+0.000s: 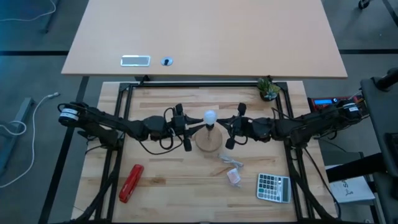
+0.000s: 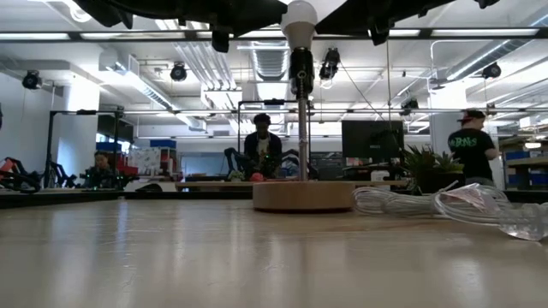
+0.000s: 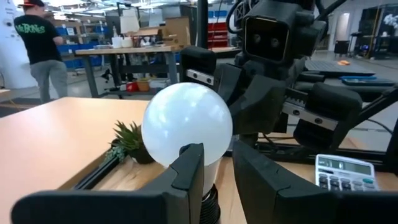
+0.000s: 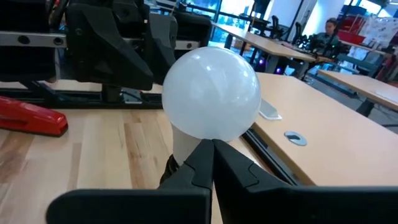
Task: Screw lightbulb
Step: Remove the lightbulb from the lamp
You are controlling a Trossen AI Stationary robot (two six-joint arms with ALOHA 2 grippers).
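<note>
High view | lightbulb [image 1: 209, 116] between both grippers | left fingers [image 3: 189, 171] apart, right seemingly together

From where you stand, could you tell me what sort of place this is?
Probably a robotics lab or open workshop: a wooden workbench with two dark robot arms around a white frosted round lightbulb, rows of desks and monitors behind, exposed ceiling ducts.

There are green letters on the back of a person's black shirt [image 3: 38, 30], and there are signs on the keys of the calculator [image 1: 273, 187], but all are too blurry to read.
</note>
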